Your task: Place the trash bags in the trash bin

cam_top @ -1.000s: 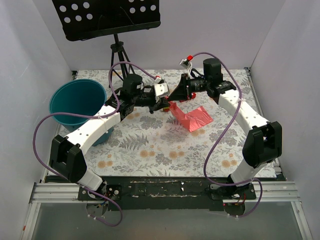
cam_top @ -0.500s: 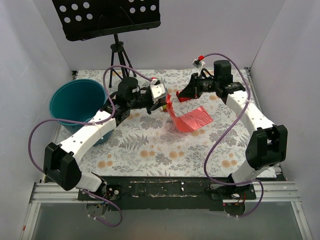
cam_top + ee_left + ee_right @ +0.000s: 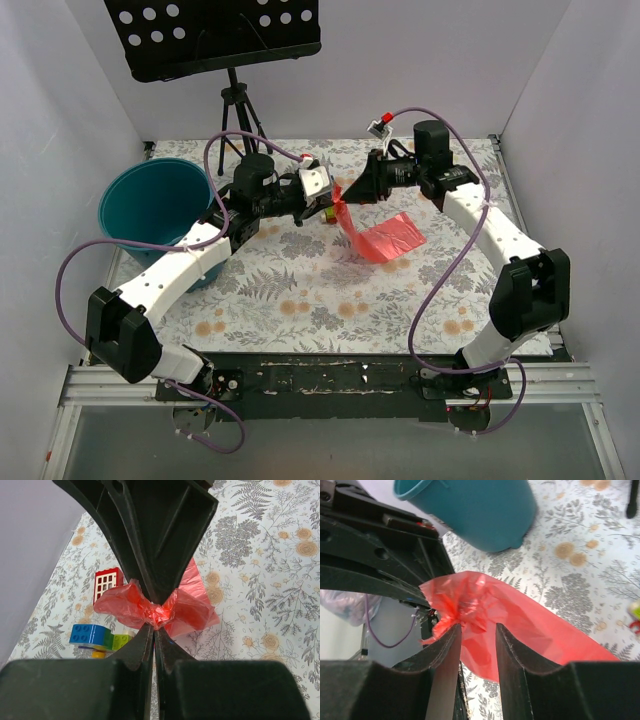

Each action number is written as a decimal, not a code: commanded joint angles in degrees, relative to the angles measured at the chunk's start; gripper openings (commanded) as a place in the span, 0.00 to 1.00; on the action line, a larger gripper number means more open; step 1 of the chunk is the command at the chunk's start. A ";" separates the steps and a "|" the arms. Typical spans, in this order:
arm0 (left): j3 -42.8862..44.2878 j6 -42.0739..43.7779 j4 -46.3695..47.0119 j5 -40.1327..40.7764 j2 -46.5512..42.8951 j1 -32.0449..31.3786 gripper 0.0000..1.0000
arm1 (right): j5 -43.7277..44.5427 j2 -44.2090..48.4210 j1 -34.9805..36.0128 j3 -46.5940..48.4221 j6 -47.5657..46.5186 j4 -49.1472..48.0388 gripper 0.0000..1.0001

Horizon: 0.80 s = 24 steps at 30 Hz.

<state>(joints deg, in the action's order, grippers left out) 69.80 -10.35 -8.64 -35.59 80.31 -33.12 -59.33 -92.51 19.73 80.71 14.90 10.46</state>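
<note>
The pink-red trash bag (image 3: 385,238) lies on the floral cloth with one corner lifted. My left gripper (image 3: 332,207) is shut on that bunched corner (image 3: 156,616) and holds it above the table. My right gripper (image 3: 345,196) is open and faces the left one. Its fingers (image 3: 447,650) straddle the bag film (image 3: 485,615) just beside the bunch, the left finger touching it. The teal trash bin (image 3: 150,200) stands at the far left, also in the right wrist view (image 3: 480,515), well left of both grippers.
Blue, green and yellow toy bricks (image 3: 97,637) and a flat red box with white squares (image 3: 106,582) lie under the left gripper. A black music stand (image 3: 215,35) on a tripod stands at the back. White walls close in the table.
The left gripper has lifted the bag's corner slightly left. The right gripper drew back to the right, then returned to the bunched corner with its fingers apart.
</note>
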 commanded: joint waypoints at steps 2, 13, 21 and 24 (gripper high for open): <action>0.42 0.33 1.26 -0.44 -1.21 -0.36 0.00 | -5.61 -1.36 2.42 1.91 3.03 -5.70 0.42; 1.30 0.59 1.35 -1.23 -0.33 -0.63 0.00 | -6.41 -2.15 4.53 2.18 3.56 -7.20 0.14; -0.63 6.56 -2.25 -0.09 -2.62 -0.28 0.00 | -5.27 -0.13 1.64 0.77 1.45 -5.19 0.01; -0.98 8.50 -4.36 0.17 -2.97 -0.19 0.00 | -5.53 0.75 -0.30 0.07 1.80 -4.84 0.01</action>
<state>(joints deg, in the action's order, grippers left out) 69.93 -5.65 -8.71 -35.29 80.25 -32.99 -63.79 -94.65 22.00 80.77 16.99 6.72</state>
